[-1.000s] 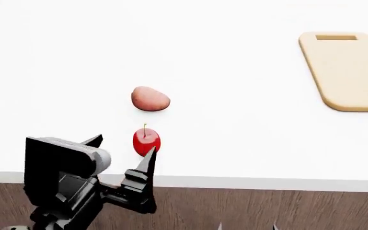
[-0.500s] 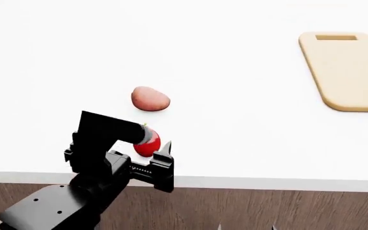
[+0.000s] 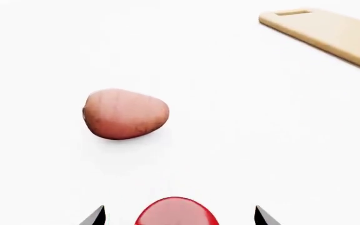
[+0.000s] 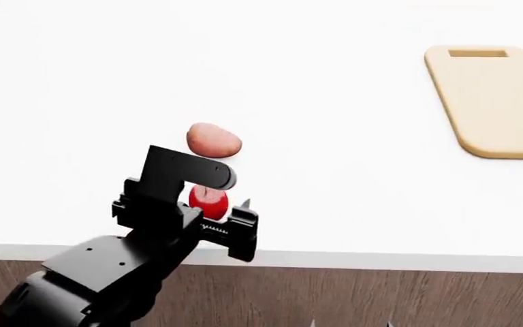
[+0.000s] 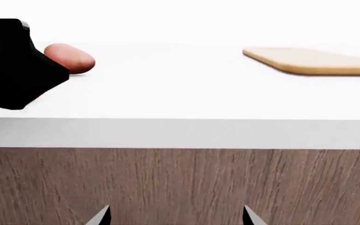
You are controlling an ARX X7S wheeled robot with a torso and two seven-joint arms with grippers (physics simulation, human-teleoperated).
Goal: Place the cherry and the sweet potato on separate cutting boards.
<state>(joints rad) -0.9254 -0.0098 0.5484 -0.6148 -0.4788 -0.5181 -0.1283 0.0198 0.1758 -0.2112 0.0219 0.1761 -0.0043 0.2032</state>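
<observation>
The glossy red cherry (image 3: 176, 213) lies near the table's front edge, between the two fingertips of my left gripper (image 3: 178, 216), with a gap on each side; the gripper is open. In the head view the left arm (image 4: 166, 208) covers a small part of the cherry (image 4: 210, 201). The pinkish-brown sweet potato (image 4: 213, 140) lies just beyond it, apart. One tan cutting board (image 4: 498, 102) with a slot handle lies at the far right. My right gripper (image 5: 176, 216) is open and empty, below the tabletop.
The white table's front edge (image 4: 353, 259) runs just in front of the cherry, with a wood-grain front panel (image 5: 180, 183) below it. The right gripper's fingertips (image 4: 391, 322) barely show at the bottom of the head view.
My left arm has moved forward and over the cherry, and its fingertips now stand on either side of it. The cherry, sweet potato and board have not moved.
</observation>
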